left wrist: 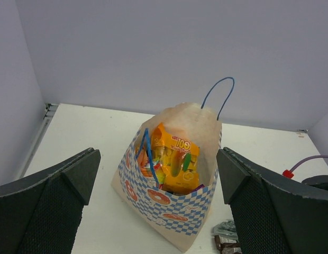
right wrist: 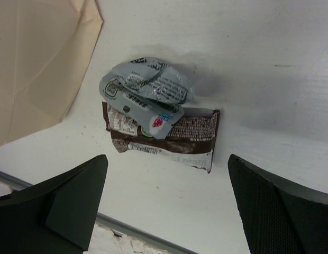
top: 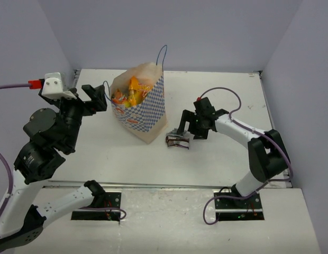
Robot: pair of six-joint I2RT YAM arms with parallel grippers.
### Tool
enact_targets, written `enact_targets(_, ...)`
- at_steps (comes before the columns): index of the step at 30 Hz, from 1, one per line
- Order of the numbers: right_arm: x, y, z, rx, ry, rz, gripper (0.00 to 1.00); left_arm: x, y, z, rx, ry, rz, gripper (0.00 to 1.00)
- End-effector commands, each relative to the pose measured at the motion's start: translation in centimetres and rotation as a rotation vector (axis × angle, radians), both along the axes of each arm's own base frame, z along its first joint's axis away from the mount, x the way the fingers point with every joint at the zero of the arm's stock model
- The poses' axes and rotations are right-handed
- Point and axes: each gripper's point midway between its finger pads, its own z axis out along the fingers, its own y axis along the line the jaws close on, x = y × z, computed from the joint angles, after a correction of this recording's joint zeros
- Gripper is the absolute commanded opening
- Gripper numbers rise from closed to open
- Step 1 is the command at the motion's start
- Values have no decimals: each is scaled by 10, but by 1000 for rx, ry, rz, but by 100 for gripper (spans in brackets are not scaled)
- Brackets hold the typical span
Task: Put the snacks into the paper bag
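Note:
The paper bag (top: pixel 145 114) stands open on the table, checkered blue and white, with blue cord handles. A yellow-orange packet (left wrist: pixel 177 159) and other snacks show inside it. A dark brown bar (right wrist: pixel 169 136) lies flat on the table right of the bag, with a crumpled grey foil packet (right wrist: pixel 148 87) on top of it; both show in the top view (top: pixel 178 139). My right gripper (top: pixel 186 129) is open and empty just above them. My left gripper (top: pixel 99 98) is open and empty, left of the bag's mouth.
The table's front edge, a metal strip (right wrist: pixel 127 227), runs close below the bar. Grey walls (top: pixel 169 32) enclose the table at the back and sides. A purple cable (top: pixel 227 98) loops over the right arm.

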Motion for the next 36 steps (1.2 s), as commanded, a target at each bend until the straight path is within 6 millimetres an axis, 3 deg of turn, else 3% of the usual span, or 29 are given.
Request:
enact_targets(1,22,2,8,-30,-64,2,99,1,6,-1,0,2,40,100)
enact_targets(11,50,16,-6,-31,-65,6,97,11,5,14,47,-36,72,100)
enact_targets(18,55,20,-19,-33,-43,5,91,14,6,16,48,-50,86,100)
enact_targets(22,56,20,-21,-24,-52,-8,73,14,5,16,49,-48,82,100)
enact_targets(24,57,22,-21,-16,-61,-11,59,13,6,16,53,-46,84,100)
enact_targets(25,57,21,-22,-17,-58,-11,43,13,7,16,56,-46,86,100)
enact_targets(27,57,22,-24,-14,-58,-13,25,14,7,15,63,-45,86,100)
enact_targets(28,57,24,-24,-4,-56,-7,9,15,5,15,70,-43,82,100)
enact_targets(29,57,25,-24,4,-59,-3,4,15,5,18,70,-47,81,100)
enact_targets(30,58,26,-25,8,-58,-5,0,18,1,17,80,-41,76,100)
enact_targets(36,52,24,-20,26,-72,-13,0,28,-13,25,105,-46,45,100)
